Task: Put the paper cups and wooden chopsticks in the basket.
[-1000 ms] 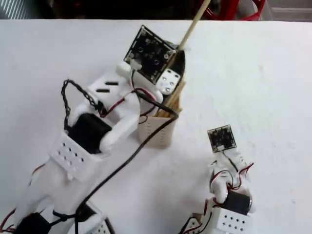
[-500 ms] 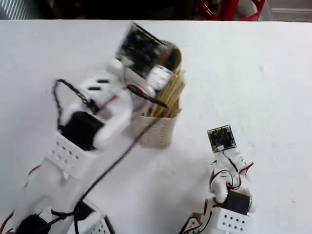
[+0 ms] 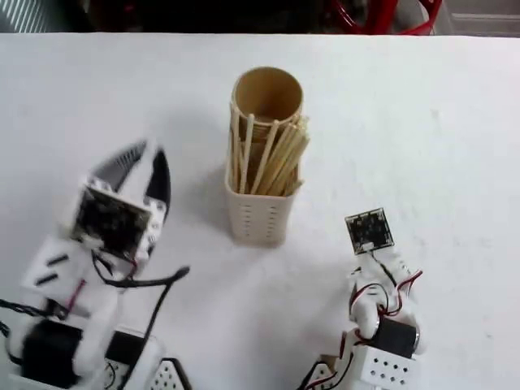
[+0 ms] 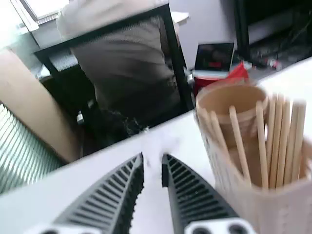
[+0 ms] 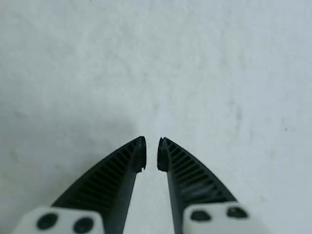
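The paper cup stands upright in the far end of the basket, the wooden chopsticks leaning in a bundle against it; the basket sits mid-counter. The left tool lies beside the basket, fingers slightly apart, gripping nothing; the right tool points down at bare counter, its tips parted by a narrow gap, likewise empty.

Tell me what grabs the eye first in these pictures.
A pale basket stands in the middle of the table, packed with a paper cup and wooden chopsticks standing on end. The left gripper hangs empty beside it, fingers apart; the right gripper points at bare table.
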`<action>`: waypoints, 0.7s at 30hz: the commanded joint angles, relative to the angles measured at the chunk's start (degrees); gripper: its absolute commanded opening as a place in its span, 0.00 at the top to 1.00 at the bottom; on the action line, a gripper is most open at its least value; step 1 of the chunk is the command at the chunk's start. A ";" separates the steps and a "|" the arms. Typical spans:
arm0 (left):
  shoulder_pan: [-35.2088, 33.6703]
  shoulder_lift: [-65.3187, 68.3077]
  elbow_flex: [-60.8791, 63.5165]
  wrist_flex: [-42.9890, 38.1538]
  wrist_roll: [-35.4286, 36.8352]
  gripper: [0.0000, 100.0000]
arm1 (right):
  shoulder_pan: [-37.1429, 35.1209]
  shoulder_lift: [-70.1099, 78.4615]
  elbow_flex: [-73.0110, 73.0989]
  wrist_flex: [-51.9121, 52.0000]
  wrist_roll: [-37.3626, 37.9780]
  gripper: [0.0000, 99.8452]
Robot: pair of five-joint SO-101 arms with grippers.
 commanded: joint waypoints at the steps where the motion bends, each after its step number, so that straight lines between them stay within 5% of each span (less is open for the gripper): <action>1: -5.32 -15.69 12.92 0.09 -0.79 0.91 | 0.22 -0.31 0.53 0.22 0.26 0.94; 14: -14.55 -19.65 46.24 -16.00 -0.88 0.91 | 0.22 -0.31 0.53 0.22 0.26 0.94; 21: -14.64 -19.38 45.89 -8.53 -0.97 0.92 | 0.22 -0.31 0.53 0.22 0.26 0.94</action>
